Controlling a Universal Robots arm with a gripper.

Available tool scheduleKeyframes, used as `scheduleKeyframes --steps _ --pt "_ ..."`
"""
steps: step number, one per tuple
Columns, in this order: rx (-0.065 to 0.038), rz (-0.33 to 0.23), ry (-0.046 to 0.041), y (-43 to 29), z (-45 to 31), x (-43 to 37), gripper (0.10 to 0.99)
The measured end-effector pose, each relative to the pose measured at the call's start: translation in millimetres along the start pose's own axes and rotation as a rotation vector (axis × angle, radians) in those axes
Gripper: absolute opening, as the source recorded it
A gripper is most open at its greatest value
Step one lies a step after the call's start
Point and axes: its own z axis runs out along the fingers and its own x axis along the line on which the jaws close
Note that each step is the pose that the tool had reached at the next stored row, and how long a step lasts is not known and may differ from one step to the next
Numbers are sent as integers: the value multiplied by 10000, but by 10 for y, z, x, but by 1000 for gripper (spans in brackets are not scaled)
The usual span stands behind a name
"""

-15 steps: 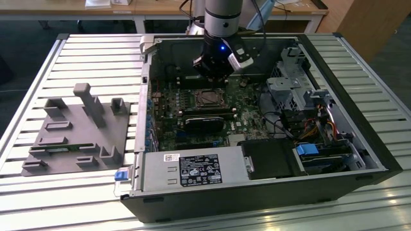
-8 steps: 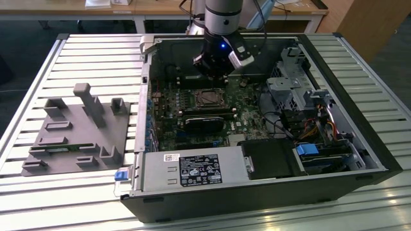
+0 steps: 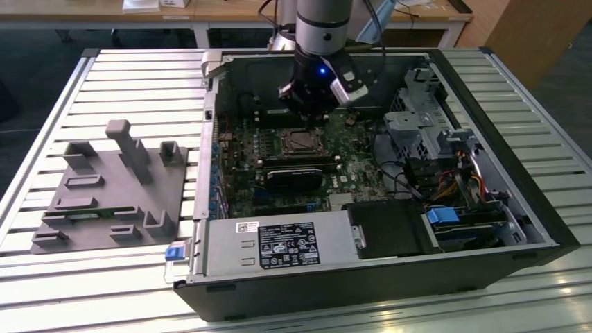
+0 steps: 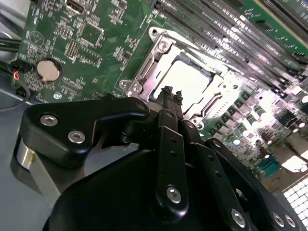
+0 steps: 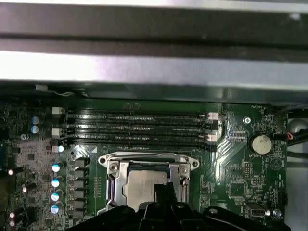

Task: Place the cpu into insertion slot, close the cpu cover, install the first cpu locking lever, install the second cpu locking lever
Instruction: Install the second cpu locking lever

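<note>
Claw (image 4: 171,92) fingers together, empty, hovering over cpu (image 5: 144,185), seated under cpu cover (image 5: 114,185); memory slots (image 5: 134,127) at 12 o'clock. Cover thin, stiff; best pressed at frame edge.

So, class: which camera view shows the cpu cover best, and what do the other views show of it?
The first wrist view: the cpu cover lies square-on, closed over the cpu. The second wrist view shows it slanted and glare-washed behind the hand. The exterior view shows it small, below the arm.

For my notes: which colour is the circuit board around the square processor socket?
Green; the circuit board shows best in the first wrist view.
</note>
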Motion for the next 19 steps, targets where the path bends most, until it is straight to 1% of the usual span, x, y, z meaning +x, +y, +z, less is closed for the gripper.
scheduleKeyframes --steps 4,8,15,19 --pt "-1 0 -1 -41 0 1 106" --pt "2 2 1 -46 -5 1 106" --pt "0 1 0 -46 -85 1 106" --pt "-1 0 0 -62 -95 1 106"
